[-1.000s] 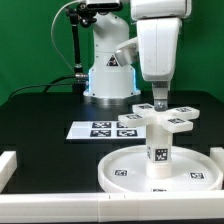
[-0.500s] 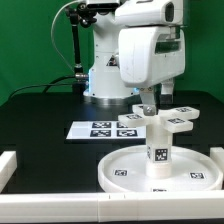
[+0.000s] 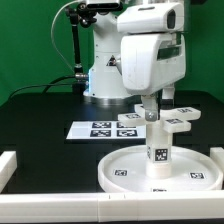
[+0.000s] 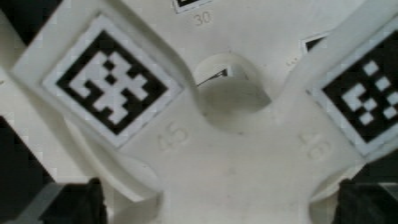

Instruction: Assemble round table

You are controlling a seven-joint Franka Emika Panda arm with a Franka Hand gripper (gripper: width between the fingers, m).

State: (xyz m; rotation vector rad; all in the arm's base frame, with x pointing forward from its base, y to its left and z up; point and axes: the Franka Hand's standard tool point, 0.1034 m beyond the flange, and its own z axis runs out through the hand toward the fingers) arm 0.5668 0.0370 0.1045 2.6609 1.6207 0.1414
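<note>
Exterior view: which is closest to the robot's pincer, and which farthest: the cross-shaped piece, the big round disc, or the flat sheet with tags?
From the gripper:
1. Cross-shaped base piece, right at the fingertips, on top of the leg.
2. Round disc, below it, toward the camera.
3. Marker board, off to the exterior view's left on the table.

A plain green wall (image 3: 30, 40) closed off the scene behind, evenly lit and free of hard shadows. The table (image 3: 45, 112) had a matte black top. On it, toward the exterior view's left, the marker board (image 3: 103, 129) lay flat. A low white rail (image 3: 9, 164) edged the table's near side on the left, and another (image 3: 216, 155) stood at the right.
</note>
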